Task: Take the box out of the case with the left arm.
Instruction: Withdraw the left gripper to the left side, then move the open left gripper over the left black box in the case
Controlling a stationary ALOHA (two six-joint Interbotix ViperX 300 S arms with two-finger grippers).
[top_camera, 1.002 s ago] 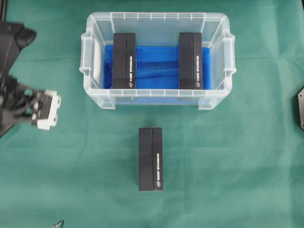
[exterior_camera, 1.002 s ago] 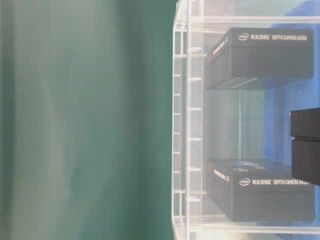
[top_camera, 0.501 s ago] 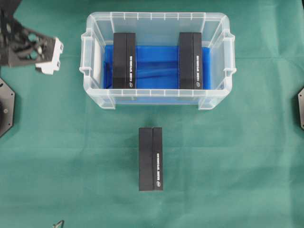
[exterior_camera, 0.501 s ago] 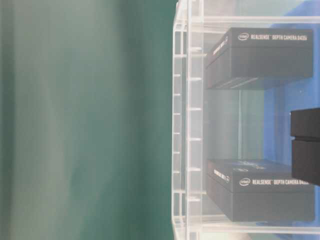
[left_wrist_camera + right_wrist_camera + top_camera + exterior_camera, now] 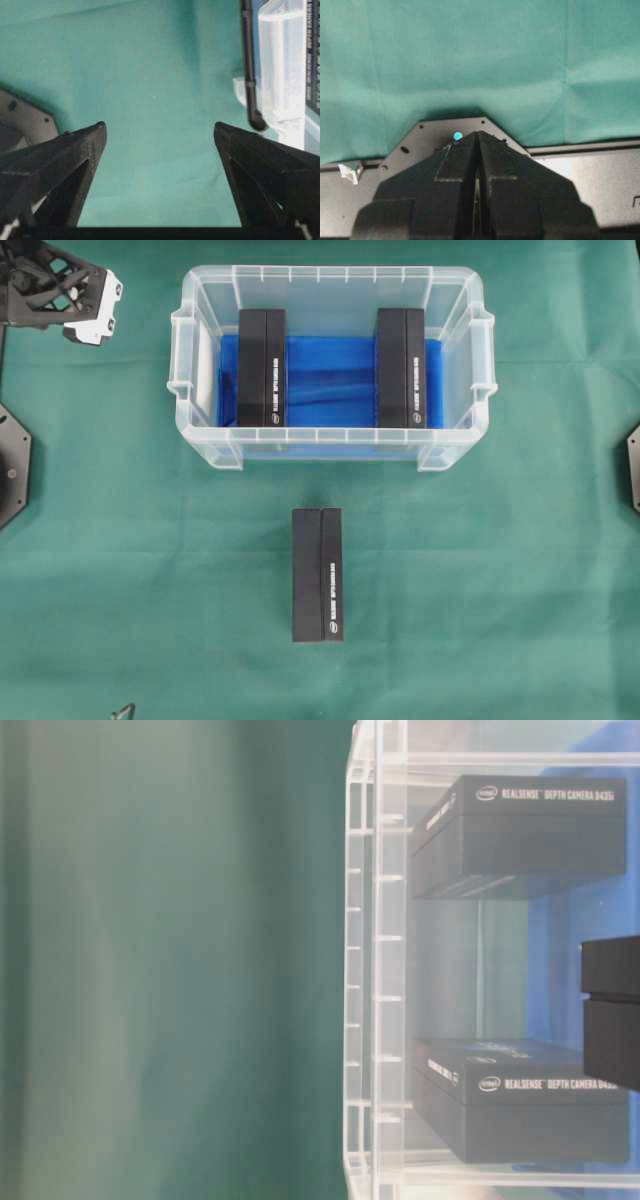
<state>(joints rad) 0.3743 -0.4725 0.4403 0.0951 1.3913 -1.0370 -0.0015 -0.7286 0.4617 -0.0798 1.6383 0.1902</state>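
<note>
Case [image 5: 330, 285]: clear tub, far centre of table [image 5: 150, 570]; two black boxes on its blue floor, left box [image 5: 262, 367], right box [image 5: 401, 367]. Third box [image 5: 317, 574] on table, near side. Left tool [image 5: 160, 132]: spread wide, empty, beside case's left end. Right tool [image 5: 477, 137]: pressed together, parked. Step: approach; next, move over left box, descend.

clear plastic tub with blue floor [image 5: 330, 280]: 1 | black rectangular boxes: 3, two inside tub [image 5: 262, 367] [image 5: 401, 367], one outside in front of tub [image 5: 317, 574]
</note>
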